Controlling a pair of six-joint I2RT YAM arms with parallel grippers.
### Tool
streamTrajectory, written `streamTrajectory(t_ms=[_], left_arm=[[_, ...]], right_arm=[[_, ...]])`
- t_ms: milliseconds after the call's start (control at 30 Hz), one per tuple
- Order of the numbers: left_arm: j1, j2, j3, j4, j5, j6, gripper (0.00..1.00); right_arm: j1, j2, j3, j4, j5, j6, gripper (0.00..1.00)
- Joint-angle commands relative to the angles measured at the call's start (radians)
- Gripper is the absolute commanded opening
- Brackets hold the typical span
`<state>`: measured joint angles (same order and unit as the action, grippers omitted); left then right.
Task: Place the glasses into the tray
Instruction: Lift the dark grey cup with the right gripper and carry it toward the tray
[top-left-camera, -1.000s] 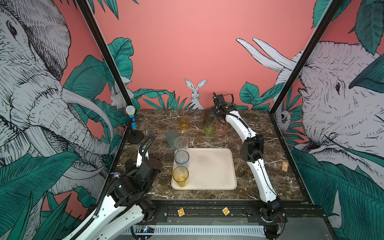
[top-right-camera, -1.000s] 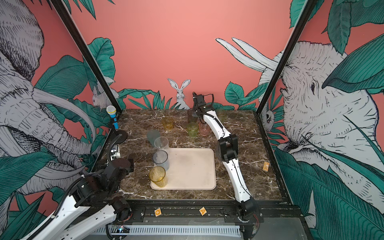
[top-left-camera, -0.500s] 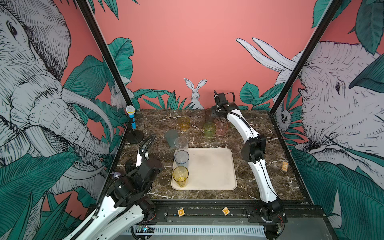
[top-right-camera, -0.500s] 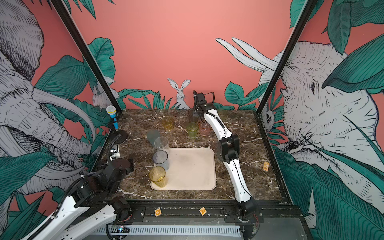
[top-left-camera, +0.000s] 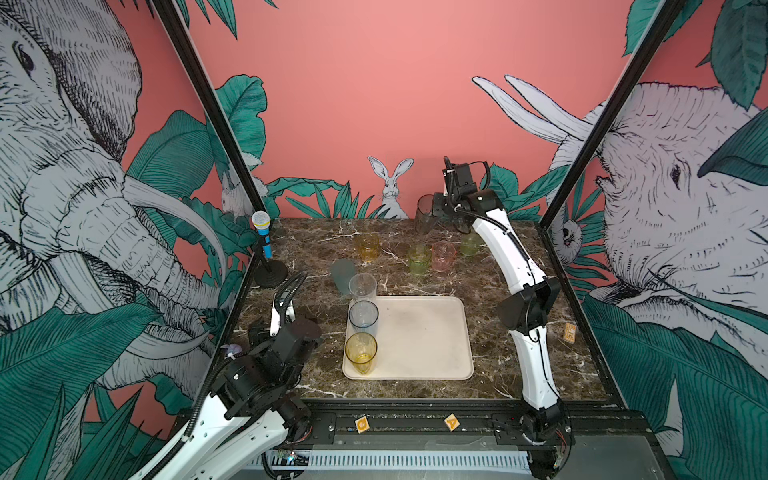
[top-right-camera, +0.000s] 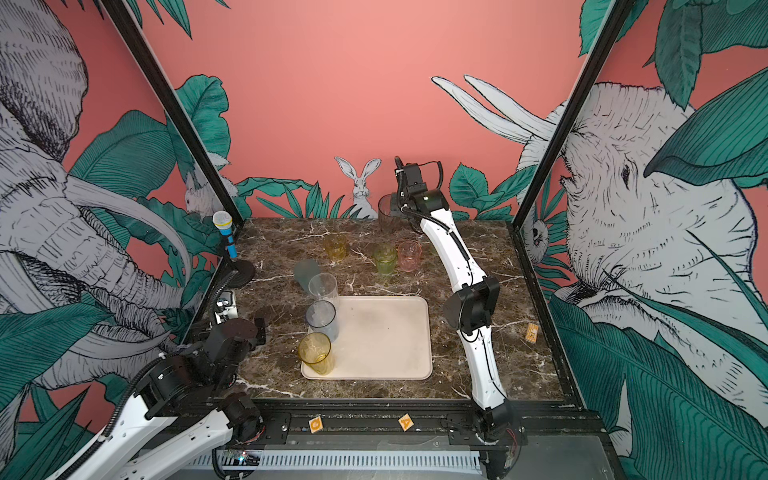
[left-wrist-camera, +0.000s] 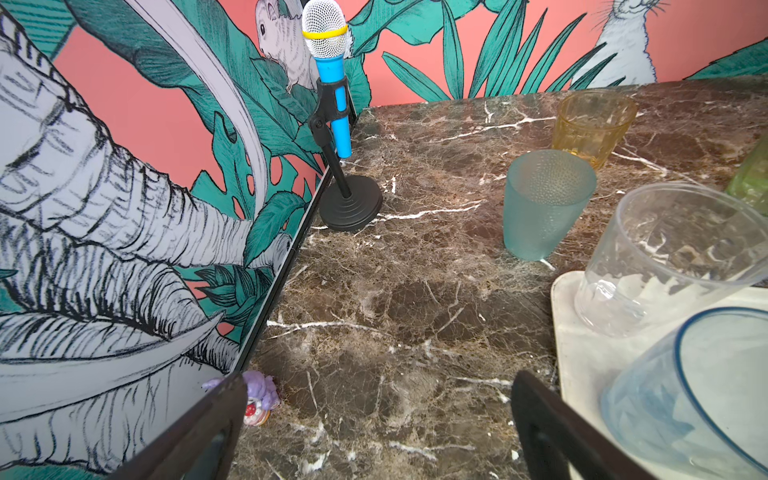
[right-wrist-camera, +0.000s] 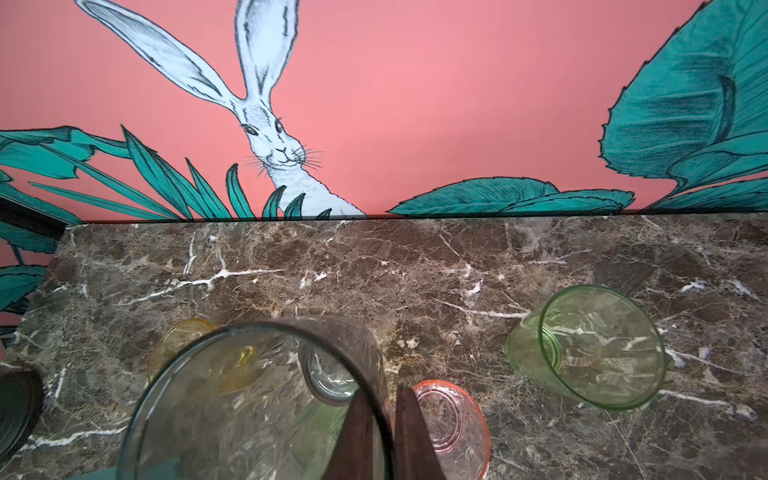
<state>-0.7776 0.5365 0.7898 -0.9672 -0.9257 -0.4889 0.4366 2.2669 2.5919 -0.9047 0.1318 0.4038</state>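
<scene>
The cream tray (top-left-camera: 419, 340) lies mid-table. Along its left edge stand a clear glass (top-left-camera: 363, 286), a blue-grey one (top-left-camera: 363, 318) and a yellow one (top-left-camera: 360, 353). A teal glass (top-left-camera: 343, 272) stands on the marble just behind that corner. Farther back are short amber (top-left-camera: 368, 246), green (top-left-camera: 419, 258) and pink (top-left-camera: 443, 255) glasses and a tall green one (top-left-camera: 469, 243). My right gripper (right-wrist-camera: 384, 436) is shut on the wall of the smoky grey glass (top-left-camera: 424, 214), held above the table's rear. My left gripper (left-wrist-camera: 380, 415) is open over bare marble left of the tray.
A toy microphone on a black stand (top-left-camera: 263, 245) stands at the back left by the wall. A small purple toy (left-wrist-camera: 257, 395) lies against the left wall near my left gripper. A small orange block (top-left-camera: 569, 332) lies at the right. Panels enclose three sides.
My right gripper has lifted the smoky grey glass off the marble and a little to the right. The left arm has not moved.
</scene>
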Motion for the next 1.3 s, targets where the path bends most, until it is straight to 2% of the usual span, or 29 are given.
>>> streamTrajectory(t_ms=[0, 533, 1100, 1267], left_arm=[[0.004, -0.009, -0.012, -0.007, -0.015, -0.019, 0.99], [0.005, -0.018, -0.017, 0.004, -0.004, -0.015, 0.99], [0.005, -0.036, -0.022, 0.012, 0.015, -0.014, 0.99], [0.004, -0.036, -0.022, 0.012, 0.017, -0.015, 0.99]], right_arm=[[0.020, -0.083, -0.020, -0.030, -0.001, -0.027, 0.00], [0.117, -0.335, -0.235, -0.093, 0.015, -0.067, 0.00], [0.207, -0.607, -0.661, 0.006, 0.043, -0.034, 0.00], [0.237, -0.644, -0.759, 0.041, 0.037, -0.019, 0.00]])
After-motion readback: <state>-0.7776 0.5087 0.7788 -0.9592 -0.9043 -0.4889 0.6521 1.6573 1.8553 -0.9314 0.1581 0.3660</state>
